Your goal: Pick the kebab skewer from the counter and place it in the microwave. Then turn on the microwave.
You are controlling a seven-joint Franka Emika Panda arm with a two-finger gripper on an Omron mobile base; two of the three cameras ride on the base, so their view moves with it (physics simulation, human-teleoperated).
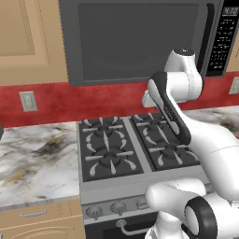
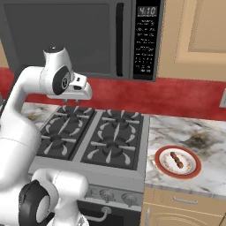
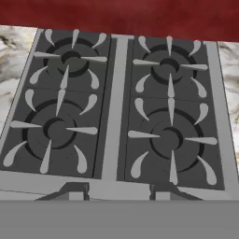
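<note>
The kebab skewer (image 2: pixel 177 160) lies on a red-rimmed plate (image 2: pixel 194 171) on the surface (image 2: pixel 212 141) right of the stove (image 2: pixel 95 137), well apart from my hand (image 2: pixel 77 101). It is thin; I may push the plate. The microwave (image 2: pixel 79 35) door is closed. I cannot tell my hand's opening.

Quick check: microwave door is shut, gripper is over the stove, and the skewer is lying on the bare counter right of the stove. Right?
Not quite. The skewer lies on a red-rimmed plate on the counter, not on bare marble; the right base view shows it. The microwave door is shut and the gripper is over the stove.
</note>
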